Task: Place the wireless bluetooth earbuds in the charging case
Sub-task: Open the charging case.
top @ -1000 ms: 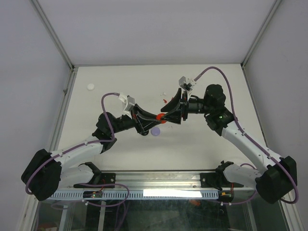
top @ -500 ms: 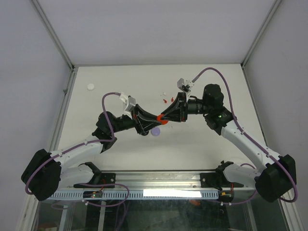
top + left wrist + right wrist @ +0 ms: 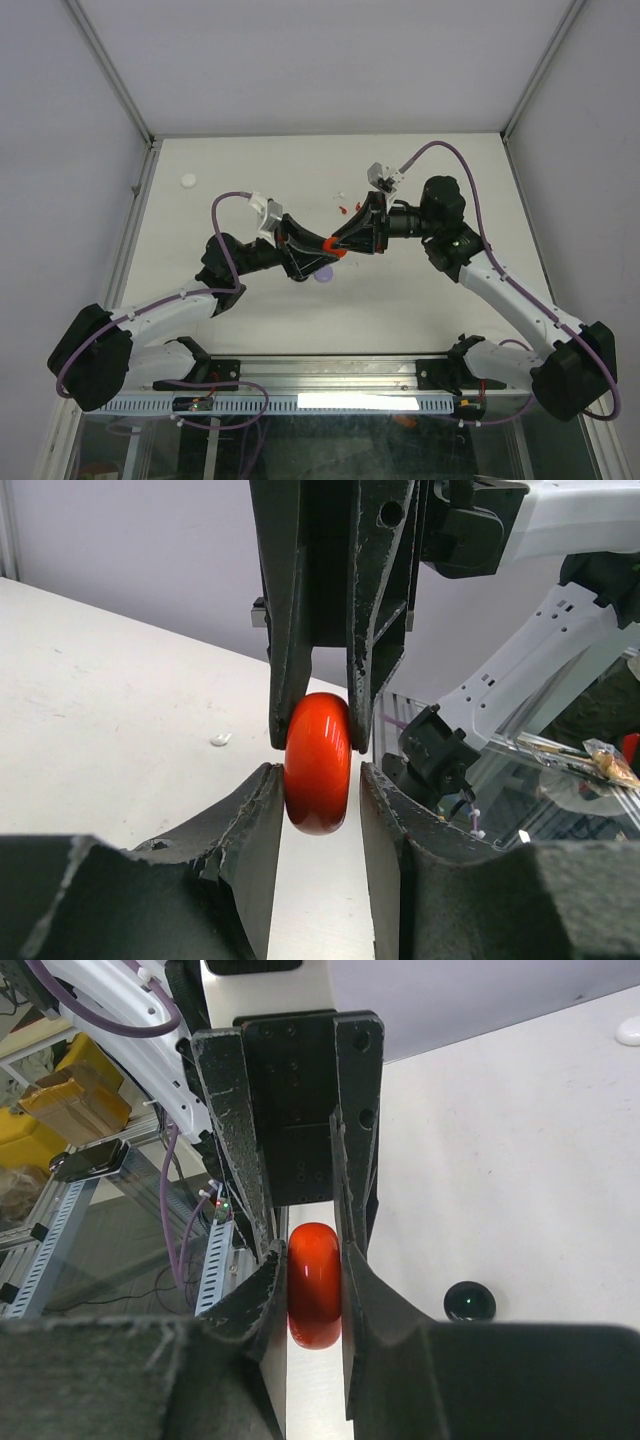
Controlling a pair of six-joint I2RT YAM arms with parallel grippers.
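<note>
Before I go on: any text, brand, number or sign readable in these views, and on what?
No text can be read in any view.
Red case: plain, no marking shows.
Yellow boxes off the table: any print is too blurred to read.

Left claw (image 3: 323, 249) part open around red case, right claw (image 3: 341, 243) pinches it, lavender case (image 3: 323, 274) near, open table (image 3: 260, 160) beyond

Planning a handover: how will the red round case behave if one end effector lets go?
The case looks glossy and hard, so it is probably slippery in a pinch. Round and held on edge, it would likely roll if dropped on the table.
</note>
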